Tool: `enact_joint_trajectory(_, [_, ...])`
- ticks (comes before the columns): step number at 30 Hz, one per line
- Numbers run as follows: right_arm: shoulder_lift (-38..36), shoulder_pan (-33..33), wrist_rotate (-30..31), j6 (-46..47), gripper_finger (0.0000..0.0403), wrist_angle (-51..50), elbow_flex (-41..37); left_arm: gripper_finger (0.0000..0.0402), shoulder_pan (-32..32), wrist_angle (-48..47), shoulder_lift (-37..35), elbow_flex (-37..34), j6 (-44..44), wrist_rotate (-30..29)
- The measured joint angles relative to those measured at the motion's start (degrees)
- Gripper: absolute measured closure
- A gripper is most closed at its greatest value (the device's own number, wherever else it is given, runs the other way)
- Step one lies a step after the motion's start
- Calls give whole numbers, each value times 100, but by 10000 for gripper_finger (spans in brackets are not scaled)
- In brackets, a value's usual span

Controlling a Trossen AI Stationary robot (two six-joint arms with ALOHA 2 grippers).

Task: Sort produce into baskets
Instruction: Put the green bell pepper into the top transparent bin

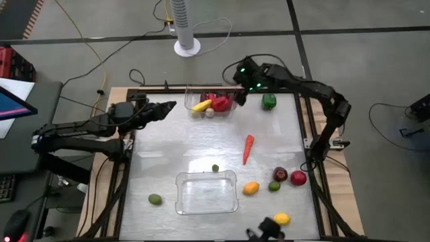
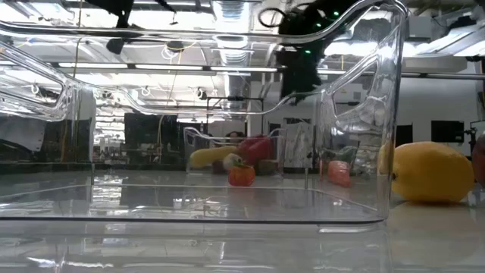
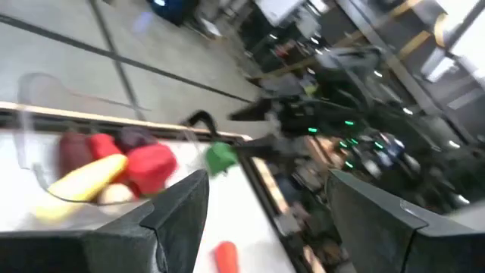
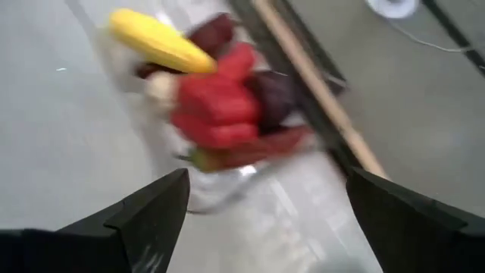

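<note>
The right gripper hangs with its fingers spread and empty at the three o'clock edge of the far clear plastic rectangular basket, which sits at twelve o'clock on the pale counter; that basket holds a long yellow piece, a blocky red piece, dark maroon pieces and a small pale round piece; the left gripper hovers at the basket's nine o'clock side, fingers parted and holding nothing; a green pepper-like piece lies just beside the right gripper; the second clear basket stands empty at six o'clock; an orange carrot lies near the counter's centre; a maroon round piece, a red round piece, a yellow-orange fruit and a yellow lemon cluster at four o'clock; an olive-green oval piece rests at seven o'clock.
</note>
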Motion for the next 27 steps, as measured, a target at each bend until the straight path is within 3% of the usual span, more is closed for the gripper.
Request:
enact_joint_trajectory(8, [-420, -1283, -205, 105, 36, 296, -971, 150, 0, 55, 561, 0, -286, -339])
enact_joint_trajectory(14, [-339, -1743, -208, 62, 36, 290, -1527, 150, 3, 592, 908, -2, -223, -269])
enact_joint_trajectory(23, [-308, -2064, -277, 508, 36, 283, -2369, 150, 267, 1210, 660, -2, 203, 635])
enact_joint_trajectory(27, [-347, -2060, -288, 516, 36, 529, -2737, 150, 334, 1204, 463, -2, 380, 727])
